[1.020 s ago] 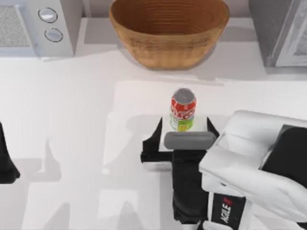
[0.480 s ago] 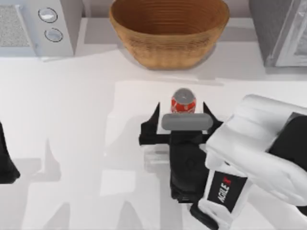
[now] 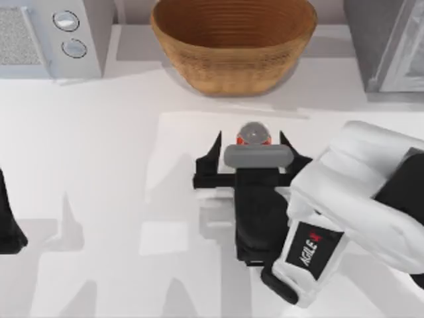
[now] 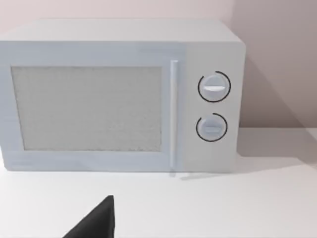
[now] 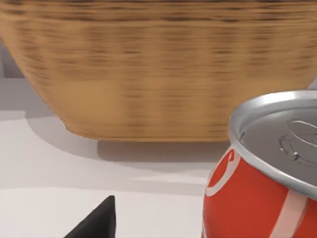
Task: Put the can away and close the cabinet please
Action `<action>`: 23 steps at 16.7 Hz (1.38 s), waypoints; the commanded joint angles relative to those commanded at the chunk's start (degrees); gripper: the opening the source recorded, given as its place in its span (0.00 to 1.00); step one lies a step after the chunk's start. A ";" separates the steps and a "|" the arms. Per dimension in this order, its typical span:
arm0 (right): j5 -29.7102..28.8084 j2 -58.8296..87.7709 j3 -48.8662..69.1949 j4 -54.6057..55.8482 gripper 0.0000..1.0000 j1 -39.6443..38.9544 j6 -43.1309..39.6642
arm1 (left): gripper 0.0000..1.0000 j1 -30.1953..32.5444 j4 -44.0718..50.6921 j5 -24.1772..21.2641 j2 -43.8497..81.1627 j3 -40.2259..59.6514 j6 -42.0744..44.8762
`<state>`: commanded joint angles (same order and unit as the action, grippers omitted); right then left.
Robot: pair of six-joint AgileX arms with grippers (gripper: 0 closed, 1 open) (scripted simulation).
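The can (image 3: 254, 134) stands upright on the white tabletop (image 3: 99, 146), a little in front of the wicker bowl (image 3: 233, 41) and apart from it, near the middle of the tabletop. From above, its silver top and a sliver of red label peek out past the grey bar of the right hand (image 3: 250, 147). That hand is spread wide, one dark finger (image 3: 213, 151) on each side of the can; whether either finger touches the can cannot be told. In the right wrist view the can (image 5: 262, 173) sits close up, red with white lettering under its silver lid, with the wicker bowl (image 5: 158, 64) behind it. The left hand is parked well away from the can, at the left edge of the tabletop; its wrist view faces a white microwave (image 4: 121, 96) whose door is shut, and whether that hand is spread or closed cannot be told.
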<state>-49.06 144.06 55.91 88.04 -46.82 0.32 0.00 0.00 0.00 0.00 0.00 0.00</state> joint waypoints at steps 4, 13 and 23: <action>0.00 0.00 0.00 0.00 0.62 0.00 0.00 | 1.00 0.00 0.00 0.00 0.00 0.00 0.00; 0.00 0.00 0.00 0.00 0.00 0.00 0.00 | 1.00 0.00 0.00 0.00 0.00 0.00 0.00; 0.06 -0.90 -0.07 -0.77 0.00 -0.17 0.16 | 1.00 0.00 0.00 0.00 0.00 0.00 0.00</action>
<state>-49.00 143.16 55.84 87.27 -47.00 0.48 0.00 0.00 0.00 0.00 0.00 0.00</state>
